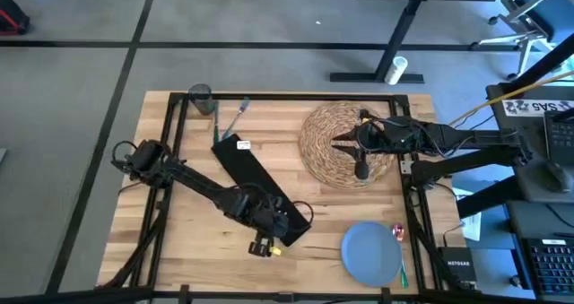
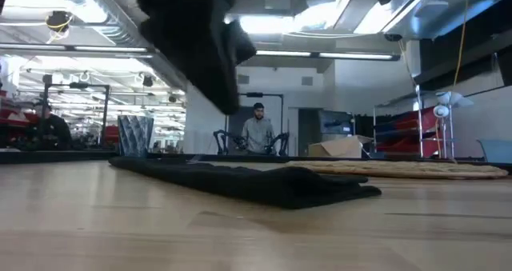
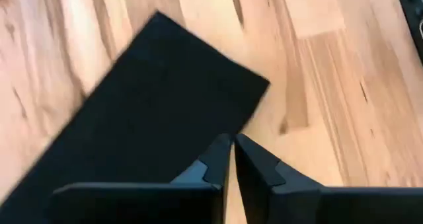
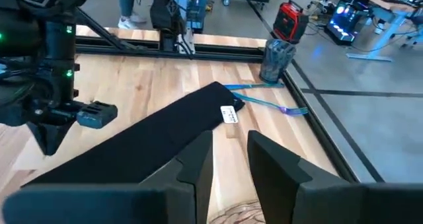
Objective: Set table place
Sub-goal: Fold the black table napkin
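Your closed left gripper (image 3: 231,159) hovers at the black rectangular napkin (image 1: 256,180); your slightly parted right gripper (image 4: 230,159) waits above the round woven straw placemat (image 1: 336,141). Round blue plate (image 1: 370,253) and cutlery remain unplaced.

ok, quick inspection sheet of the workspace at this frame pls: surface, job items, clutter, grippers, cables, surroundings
Surface: light wood table, black frame.
Job's things: black napkin lying diagonally mid-table; woven placemat at the far right; blue plate at the near right edge, cutlery beside it; grey glass at the far left corner, teal fork next to it.
Clutter: nothing seen.
Grippers: left gripper over the napkin's near end, fingers nearly closed; right gripper over the placemat, open, empty.
Cables: bundles along both arms; yellow cable on the right.
Surroundings: person standing behind the table; desk and gear on the right.
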You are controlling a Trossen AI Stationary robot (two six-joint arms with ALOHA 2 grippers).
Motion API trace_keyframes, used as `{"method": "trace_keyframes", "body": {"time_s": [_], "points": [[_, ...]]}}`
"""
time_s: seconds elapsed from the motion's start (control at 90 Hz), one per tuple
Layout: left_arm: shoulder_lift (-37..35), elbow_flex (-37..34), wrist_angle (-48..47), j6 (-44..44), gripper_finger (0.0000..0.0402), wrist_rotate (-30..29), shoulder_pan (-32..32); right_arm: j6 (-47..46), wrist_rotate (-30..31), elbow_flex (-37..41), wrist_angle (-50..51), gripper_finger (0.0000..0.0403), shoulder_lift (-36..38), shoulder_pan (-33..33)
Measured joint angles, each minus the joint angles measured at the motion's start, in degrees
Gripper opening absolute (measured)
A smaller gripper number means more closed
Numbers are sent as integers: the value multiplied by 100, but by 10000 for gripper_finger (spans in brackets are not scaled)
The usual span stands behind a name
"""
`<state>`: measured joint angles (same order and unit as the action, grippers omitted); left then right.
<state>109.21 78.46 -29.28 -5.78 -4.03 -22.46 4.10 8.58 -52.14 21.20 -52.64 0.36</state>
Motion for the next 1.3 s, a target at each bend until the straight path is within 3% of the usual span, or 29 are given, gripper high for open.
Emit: {"method": "trace_keyframes", "body": {"time_s": [0.222, 0.389, 1.3], "points": [[0, 0, 71, 32, 91, 2, 121, 0, 2, 0, 1, 83, 0, 0], [2, -17, 394, 738, 119, -24, 30, -3, 194, 0, 0, 83, 0, 0], [610, -28, 938, 605, 128, -324, -232, 32, 382, 0, 0, 83, 2, 0]]}}
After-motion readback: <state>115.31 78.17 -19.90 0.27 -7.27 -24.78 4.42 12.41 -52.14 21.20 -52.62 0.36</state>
